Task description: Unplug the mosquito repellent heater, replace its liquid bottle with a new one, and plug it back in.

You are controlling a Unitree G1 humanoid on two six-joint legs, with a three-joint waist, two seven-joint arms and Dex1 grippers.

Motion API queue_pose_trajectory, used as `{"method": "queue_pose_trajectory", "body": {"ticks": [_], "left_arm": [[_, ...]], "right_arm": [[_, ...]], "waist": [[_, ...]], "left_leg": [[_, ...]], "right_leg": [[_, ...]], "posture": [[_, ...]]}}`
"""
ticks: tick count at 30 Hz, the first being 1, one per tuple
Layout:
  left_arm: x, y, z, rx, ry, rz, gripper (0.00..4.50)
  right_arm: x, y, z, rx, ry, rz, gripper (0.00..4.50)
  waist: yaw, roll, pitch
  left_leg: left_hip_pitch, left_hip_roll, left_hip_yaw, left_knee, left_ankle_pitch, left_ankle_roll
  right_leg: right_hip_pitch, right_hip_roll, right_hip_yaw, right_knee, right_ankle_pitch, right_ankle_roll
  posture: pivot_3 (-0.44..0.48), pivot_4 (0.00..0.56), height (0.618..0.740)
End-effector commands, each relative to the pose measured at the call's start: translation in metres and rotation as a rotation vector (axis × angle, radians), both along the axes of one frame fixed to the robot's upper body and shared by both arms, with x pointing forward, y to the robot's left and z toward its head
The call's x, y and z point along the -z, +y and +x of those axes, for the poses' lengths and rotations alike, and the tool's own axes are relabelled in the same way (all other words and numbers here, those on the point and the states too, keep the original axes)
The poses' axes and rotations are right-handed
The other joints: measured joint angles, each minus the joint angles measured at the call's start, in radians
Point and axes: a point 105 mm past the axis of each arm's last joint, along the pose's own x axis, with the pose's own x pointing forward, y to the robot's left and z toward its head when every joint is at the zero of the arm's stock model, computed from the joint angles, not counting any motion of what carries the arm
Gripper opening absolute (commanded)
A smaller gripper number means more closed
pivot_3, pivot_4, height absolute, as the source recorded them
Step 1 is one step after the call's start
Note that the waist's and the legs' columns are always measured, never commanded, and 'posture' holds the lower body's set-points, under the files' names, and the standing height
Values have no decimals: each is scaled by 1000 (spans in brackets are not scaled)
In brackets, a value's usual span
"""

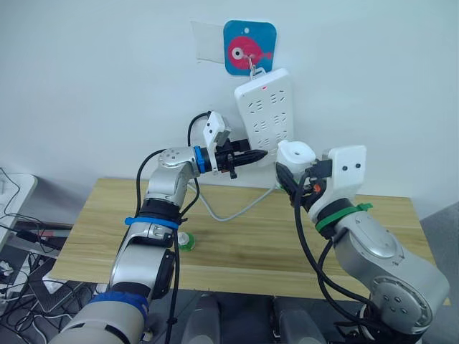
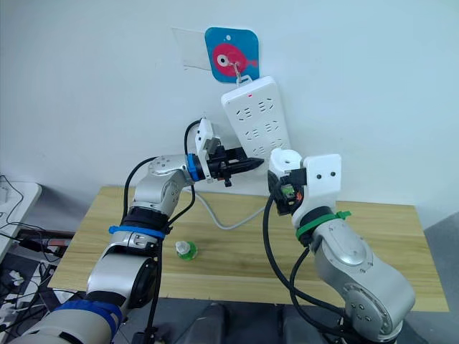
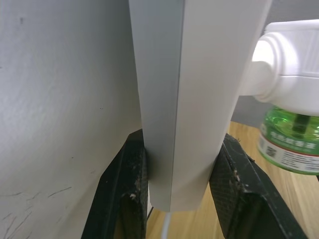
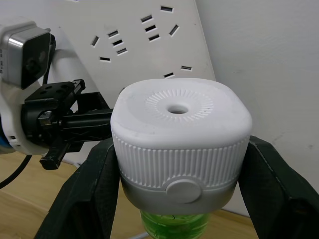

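My right gripper (image 4: pixel 180 167) is shut on the mosquito repellent heater (image 1: pixel 296 153), a white rounded unit with a ribbed skirt and a round hole on top. A green liquid bottle (image 4: pixel 174 226) sits screwed in under it. The heater hangs in the air just right of the lower end of the white power strip (image 1: pixel 265 107), which hangs on the wall. My left gripper (image 1: pixel 254 155) is shut on the strip's lower end, one black finger (image 3: pixel 124 189) on each side. The heater's prongs are hidden.
A small green bottle with a white cap (image 1: pixel 186 241) stands on the wooden table (image 1: pixel 237 247) near my left arm. The strip's white cable (image 1: pixel 229 211) drapes onto the table. A blue fish hook (image 1: pixel 249 46) holds the strip. Cables lie on the floor (image 1: pixel 21 244) at the left.
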Motion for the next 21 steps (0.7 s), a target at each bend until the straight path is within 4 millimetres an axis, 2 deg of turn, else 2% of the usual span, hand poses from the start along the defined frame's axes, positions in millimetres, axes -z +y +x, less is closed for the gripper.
{"method": "queue_pose_trajectory", "body": {"ticks": [1,10,12,19,21], "left_arm": [[-5,-3,4,-21,-20,6,1286],[-4,3,4,-19,-21,18,1286],[-2,7,2,-10,-9,13,2008],[5,34,-6,-34,-3,49,3892],[10,43,-16,-45,11,54,4468]], "right_arm": [[-12,-1,-9,-8,-62,29,2920],[-19,-19,-17,7,-75,50,2920],[-19,-26,-19,22,-70,56,2920],[-18,-38,-23,70,-54,79,2920],[-18,-41,-24,91,-47,123,2920]], "waist": [[-1,0,0],[-3,0,3],[-7,0,3],[-46,1,18],[-52,0,21]], "left_leg": [[0,0,0,0,0,0],[1,-1,0,0,1,-1],[1,-1,0,0,1,-1],[1,0,0,-1,1,-1],[1,0,0,-1,1,-1]], "right_leg": [[0,0,0,1,0,0],[0,0,1,2,0,0],[0,0,1,2,0,0],[0,0,1,3,0,0],[0,0,1,3,0,0]], "posture": [[68,242,740],[63,245,740],[55,247,740],[60,250,740],[67,258,740]]}}
